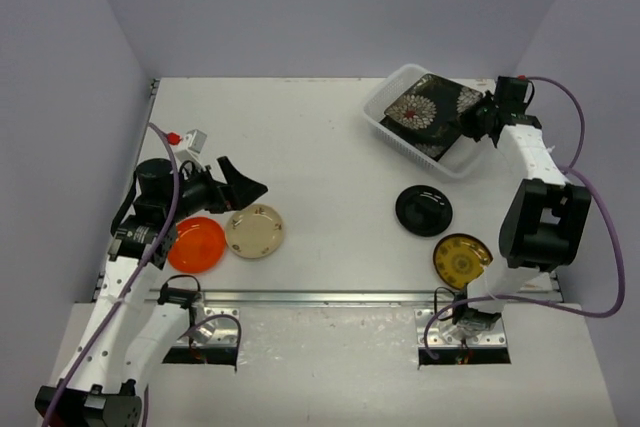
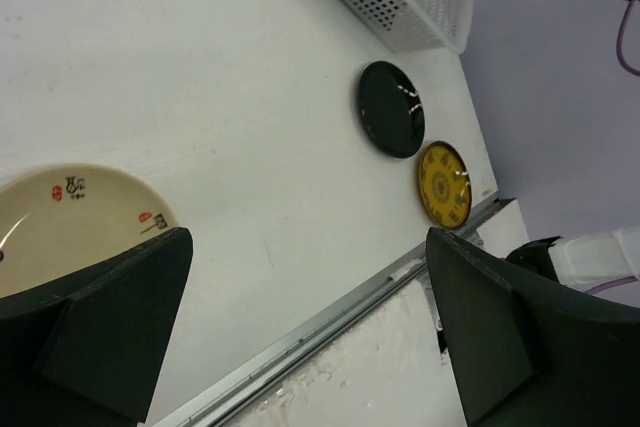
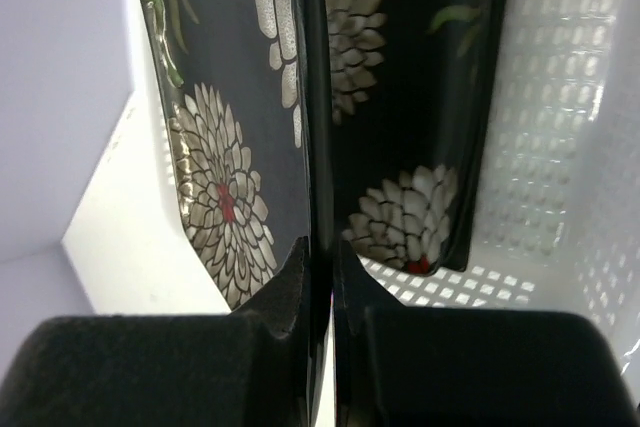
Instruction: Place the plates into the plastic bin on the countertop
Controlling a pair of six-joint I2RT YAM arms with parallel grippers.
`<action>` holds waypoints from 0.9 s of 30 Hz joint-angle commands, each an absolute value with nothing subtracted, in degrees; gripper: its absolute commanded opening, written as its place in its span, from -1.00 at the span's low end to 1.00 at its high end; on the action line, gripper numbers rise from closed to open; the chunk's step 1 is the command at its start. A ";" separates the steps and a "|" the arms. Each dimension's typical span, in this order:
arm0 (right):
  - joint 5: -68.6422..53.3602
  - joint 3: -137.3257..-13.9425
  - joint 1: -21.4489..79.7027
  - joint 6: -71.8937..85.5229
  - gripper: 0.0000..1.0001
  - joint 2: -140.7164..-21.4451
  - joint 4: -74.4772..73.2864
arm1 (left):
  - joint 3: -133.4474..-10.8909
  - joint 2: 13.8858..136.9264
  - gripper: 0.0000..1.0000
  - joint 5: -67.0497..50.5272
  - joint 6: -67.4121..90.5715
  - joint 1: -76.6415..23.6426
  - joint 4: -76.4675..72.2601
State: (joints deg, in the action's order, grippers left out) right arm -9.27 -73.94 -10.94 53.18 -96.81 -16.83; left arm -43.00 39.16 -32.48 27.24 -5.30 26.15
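The white slotted plastic bin (image 1: 385, 107) stands at the back right of the countertop (image 1: 320, 147). My right gripper (image 1: 478, 119) is shut on the edge of a square black floral plate (image 1: 430, 105), held tilted over the bin. In the right wrist view the fingertips (image 3: 298, 267) pinch this plate (image 3: 225, 147), and a second floral plate (image 3: 400, 87) lies in the bin (image 3: 560, 147). My left gripper (image 1: 245, 187) is open and empty, high above the table near the cream plate (image 1: 256, 230). The orange plate (image 1: 196, 244) lies to the left of the cream one. The teal and amber plates are not in view.
The round black plate (image 1: 423, 210) and the yellow-patterned plate (image 1: 461, 260) lie at the front right; both show in the left wrist view, black (image 2: 390, 109) and yellow (image 2: 444, 185). A metal rail (image 1: 320, 297) runs along the front edge. A small red-and-white item (image 1: 188, 136) sits at the left.
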 commanded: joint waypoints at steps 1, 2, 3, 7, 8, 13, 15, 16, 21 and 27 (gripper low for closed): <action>-3.27 -79.28 -10.37 55.85 -1.00 -97.56 -14.22 | -41.06 32.66 1.00 -29.14 22.84 -5.62 24.98; -2.69 -81.23 -10.33 55.29 -1.00 -98.64 -15.02 | -39.31 31.74 1.00 -29.27 23.24 -5.62 24.23; -2.23 -83.31 -10.28 54.63 -1.00 -99.78 -15.98 | -37.68 31.09 1.00 -29.57 23.59 -5.62 23.73; -2.94 -88.49 -10.20 52.65 -0.94 -104.76 -19.75 | -37.94 31.02 1.00 -31.01 23.45 -5.62 24.16; -3.04 -88.69 -10.20 52.65 -0.91 -105.40 -19.70 | -38.09 31.21 1.00 -30.96 23.40 -5.62 24.36; -3.35 -91.60 -9.76 51.94 0.35 -108.56 -22.34 | -38.25 32.53 1.00 -32.70 23.38 -5.62 24.80; -4.74 -94.57 -9.67 50.90 0.91 -110.72 -24.96 | -38.95 33.24 1.00 -32.87 22.87 -5.62 26.09; -5.26 -97.52 -9.57 49.85 0.98 -112.76 -27.78 | -39.63 33.41 1.00 -32.87 22.36 -5.62 26.58; -5.44 -101.17 -8.25 47.11 0.98 -116.76 -32.47 | -43.73 34.06 1.00 -30.03 18.98 -5.62 29.67; -1.05 -97.45 -7.57 46.81 0.98 -114.34 -35.09 | -40.88 33.47 1.00 -28.80 19.77 -5.62 27.51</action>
State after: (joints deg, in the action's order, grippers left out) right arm -4.71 -98.34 -8.28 47.93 -116.86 -32.37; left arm -40.49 33.80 -29.98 21.01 -5.30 29.42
